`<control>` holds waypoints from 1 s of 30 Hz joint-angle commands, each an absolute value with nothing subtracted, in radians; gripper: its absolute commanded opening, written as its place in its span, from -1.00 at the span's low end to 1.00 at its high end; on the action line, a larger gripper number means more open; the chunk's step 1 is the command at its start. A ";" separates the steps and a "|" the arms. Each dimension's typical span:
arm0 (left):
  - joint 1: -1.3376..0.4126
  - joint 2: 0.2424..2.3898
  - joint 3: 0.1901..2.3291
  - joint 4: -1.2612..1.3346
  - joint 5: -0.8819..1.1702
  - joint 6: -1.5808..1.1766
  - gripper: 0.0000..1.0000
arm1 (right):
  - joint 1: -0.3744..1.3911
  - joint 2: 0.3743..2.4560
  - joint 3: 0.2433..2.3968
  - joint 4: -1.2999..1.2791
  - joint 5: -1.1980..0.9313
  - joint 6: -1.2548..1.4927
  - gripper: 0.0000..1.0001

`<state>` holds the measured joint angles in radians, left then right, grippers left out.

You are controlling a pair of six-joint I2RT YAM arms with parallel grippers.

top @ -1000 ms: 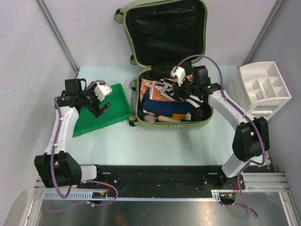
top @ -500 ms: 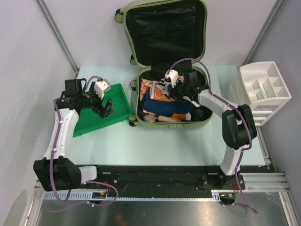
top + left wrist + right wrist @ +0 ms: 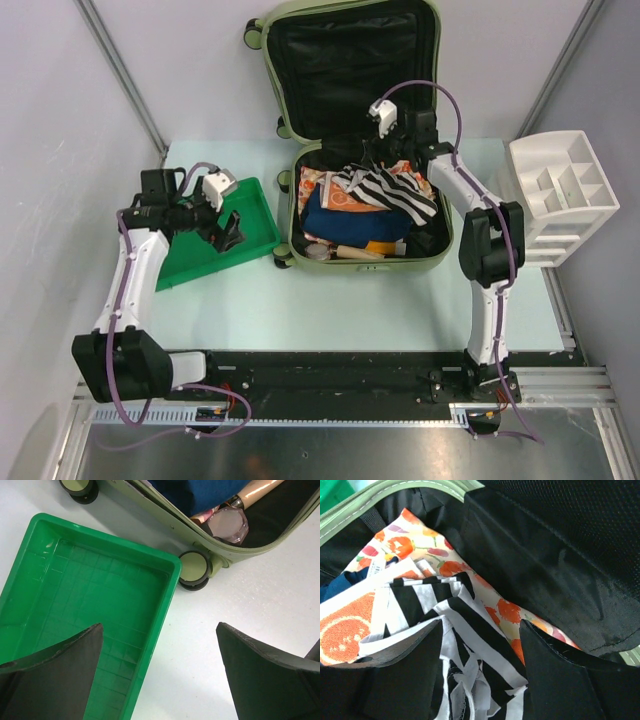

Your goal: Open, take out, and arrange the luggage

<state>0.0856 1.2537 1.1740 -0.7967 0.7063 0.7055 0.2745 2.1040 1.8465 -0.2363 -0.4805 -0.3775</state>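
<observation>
The luggage lies open in the upper middle of the frame. Its lid is tipped back past the far edge of the table, and its lower half is full of clothes. The right gripper hangs over the back of it, jaws apart, with a black and white striped cloth lying loose under them. At the left, the left gripper hangs over a green tray, jaws wide, holding nothing.
</observation>
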 commanded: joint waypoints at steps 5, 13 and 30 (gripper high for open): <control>0.078 1.259 1.227 -0.804 0.771 0.635 0.99 | 0.296 1.900 1.713 -0.336 -0.467 -0.465 0.48; 0.060 1.316 1.281 -0.801 0.775 0.577 1.00 | 0.432 1.735 1.548 -0.304 -0.247 -0.537 0.64; 0.057 1.351 1.367 -0.741 0.721 0.428 1.00 | 0.454 2.017 1.703 -0.273 -0.126 -0.511 0.34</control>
